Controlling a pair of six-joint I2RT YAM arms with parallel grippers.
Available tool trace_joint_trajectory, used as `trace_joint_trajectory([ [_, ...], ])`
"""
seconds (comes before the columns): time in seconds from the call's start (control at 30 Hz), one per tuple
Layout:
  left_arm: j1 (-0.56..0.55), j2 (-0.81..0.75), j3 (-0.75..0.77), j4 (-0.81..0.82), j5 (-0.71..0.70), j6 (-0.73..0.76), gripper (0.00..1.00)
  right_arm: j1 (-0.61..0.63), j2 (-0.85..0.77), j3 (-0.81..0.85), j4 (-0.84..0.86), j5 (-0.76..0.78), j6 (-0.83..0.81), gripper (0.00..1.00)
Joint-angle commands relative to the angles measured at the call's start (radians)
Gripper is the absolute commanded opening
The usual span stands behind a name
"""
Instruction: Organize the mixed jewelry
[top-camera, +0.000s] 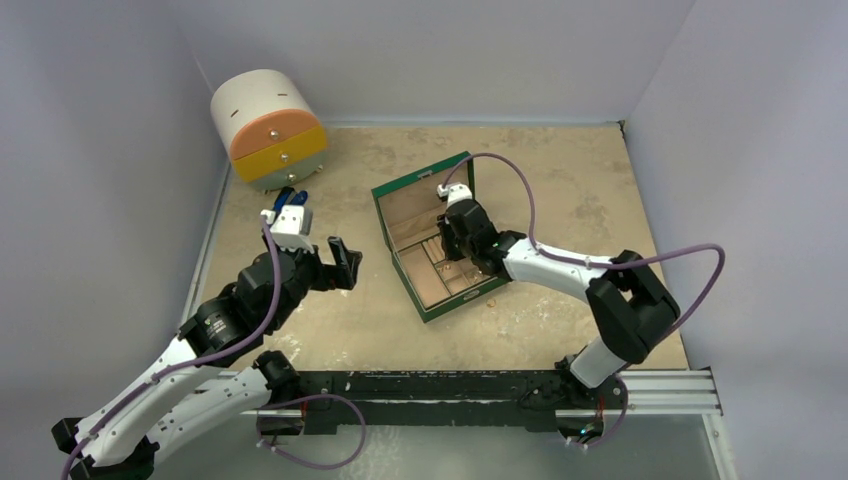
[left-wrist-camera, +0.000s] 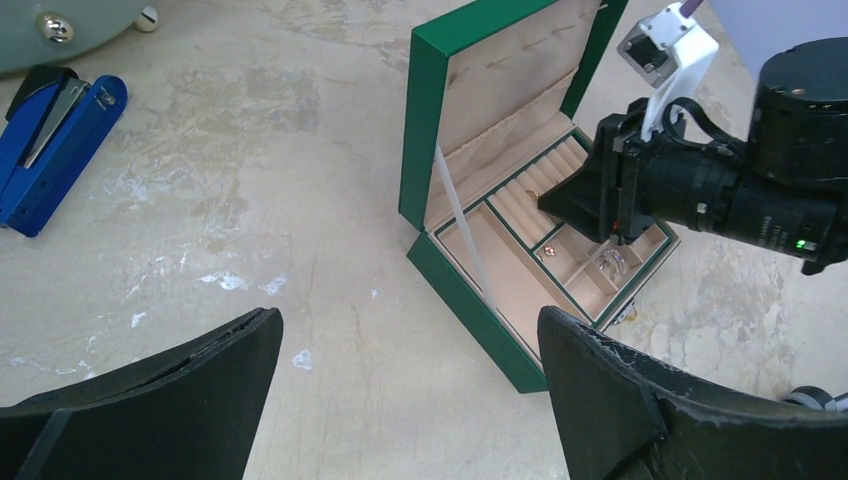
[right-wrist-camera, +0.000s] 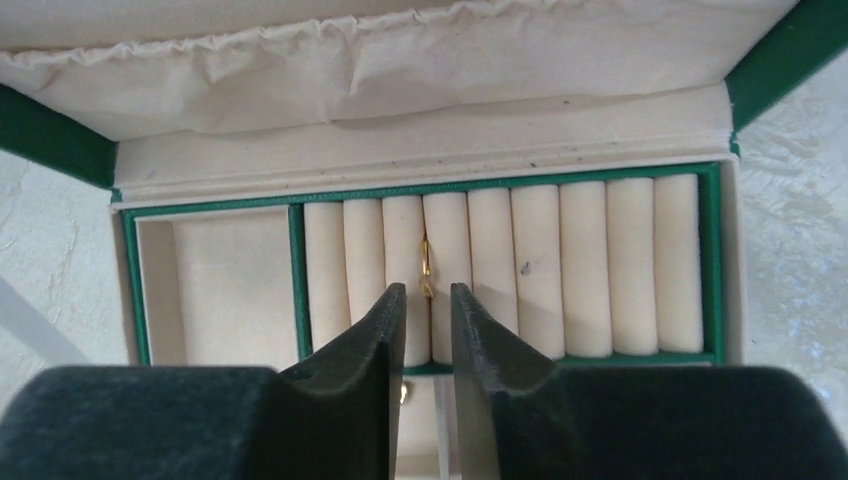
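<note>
The right jaws stand slightly parted, gripping nothing, their tips just near of a gold ring (right-wrist-camera: 427, 268). The ring sits upright in the slot between the third and fourth rolls (right-wrist-camera: 585, 265) from the left in the wrist view, inside the open green box (right-wrist-camera: 50, 135). A silver piece (left-wrist-camera: 608, 262) lies in a small compartment beside the rolls. The left jaws hang wide apart and empty above the bare surface (left-wrist-camera: 300, 200), well left of the box. A blue tool (left-wrist-camera: 55, 140) lies at far left.
</note>
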Motion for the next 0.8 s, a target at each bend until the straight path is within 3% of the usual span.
trace_joint_trajectory([
  [0.0, 0.012, 0.002, 0.015, 0.047, 0.010, 0.025, 1.00, -0.002, -0.094, -0.002, -0.072, 0.022, 0.031, 0.28],
  [0.23, 0.014, 0.006, 0.014, 0.048, 0.016, 0.025, 1.00, -0.003, -0.232, -0.023, -0.155, 0.035, 0.074, 0.33],
  [0.77, 0.016, 0.009, 0.012, 0.049, 0.025, 0.023, 1.00, -0.002, -0.730, -0.269, -0.443, 0.099, 0.283, 0.32],
])
